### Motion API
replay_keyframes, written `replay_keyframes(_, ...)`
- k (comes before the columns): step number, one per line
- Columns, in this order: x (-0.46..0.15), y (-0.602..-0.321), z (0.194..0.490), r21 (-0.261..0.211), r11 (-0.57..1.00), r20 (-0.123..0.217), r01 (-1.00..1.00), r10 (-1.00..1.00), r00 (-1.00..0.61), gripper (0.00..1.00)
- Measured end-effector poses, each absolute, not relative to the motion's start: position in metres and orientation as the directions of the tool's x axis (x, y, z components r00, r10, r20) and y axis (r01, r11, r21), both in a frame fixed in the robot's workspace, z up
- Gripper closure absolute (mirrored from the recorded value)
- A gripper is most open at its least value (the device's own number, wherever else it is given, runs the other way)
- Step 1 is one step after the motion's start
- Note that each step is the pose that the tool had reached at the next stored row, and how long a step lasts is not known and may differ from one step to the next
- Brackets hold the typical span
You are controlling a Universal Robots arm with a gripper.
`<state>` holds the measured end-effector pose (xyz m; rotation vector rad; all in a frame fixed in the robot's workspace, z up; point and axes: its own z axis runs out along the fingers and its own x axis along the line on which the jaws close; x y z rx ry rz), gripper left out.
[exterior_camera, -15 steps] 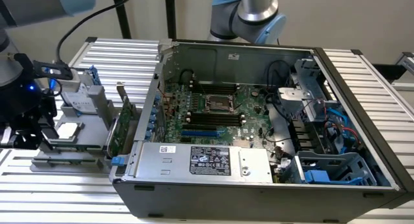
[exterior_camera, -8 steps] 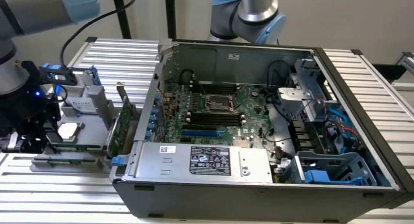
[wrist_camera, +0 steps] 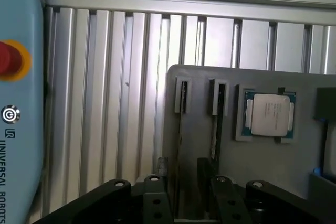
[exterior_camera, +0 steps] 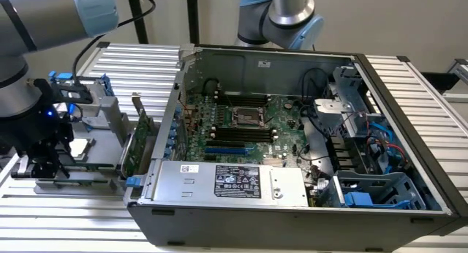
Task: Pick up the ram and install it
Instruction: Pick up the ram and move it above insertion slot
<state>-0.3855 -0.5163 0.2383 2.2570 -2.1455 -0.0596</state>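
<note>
Above the tray, tool (wrist_camera: 184,171): fingers apart and gripping nothing, one on each side of an edge-up green stick; in the exterior view the tool (exterior_camera: 40,166) hangs low over the tray.
Ram (wrist_camera: 179,129): the thin stick between the fingers, standing on its long edge in a narrow slot of the tray.
Handling: probably very light and stiff, but thin and fragile, with smooth faces that may slip.
Hold: best taken by the two flat faces near mid-length, so it lifts level without tilting.
Second stick (wrist_camera: 216,124): in the neighbouring slot, just beside the ram.
Processor (wrist_camera: 268,114): flat in its pocket beyond that.
Tray (wrist_camera: 194,82): grey, resting on the slatted surface (wrist_camera: 105,103).
Computer case (exterior_camera: 292,220): open, beside the tray.
Slots (exterior_camera: 241,135): dark, on the board inside the case, and they look empty.
</note>
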Motion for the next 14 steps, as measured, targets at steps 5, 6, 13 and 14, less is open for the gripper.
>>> replay_keyframes(5,-0.385,-0.516,0.229,0.046,-0.055,-0.009,-0.997,-0.998,0.054,0.0)
replay_keyframes(6,-0.385,-0.516,0.227,0.046,-0.056,-0.009,-0.997,-0.998,0.055,0.0)
replay_keyframes(13,-0.385,-0.517,0.215,0.046,-0.062,-0.009,-0.997,-0.998,0.061,0.0)
replay_keyframes(14,-0.385,-0.517,0.213,0.046,-0.062,-0.009,-0.997,-0.998,0.062,0.0)
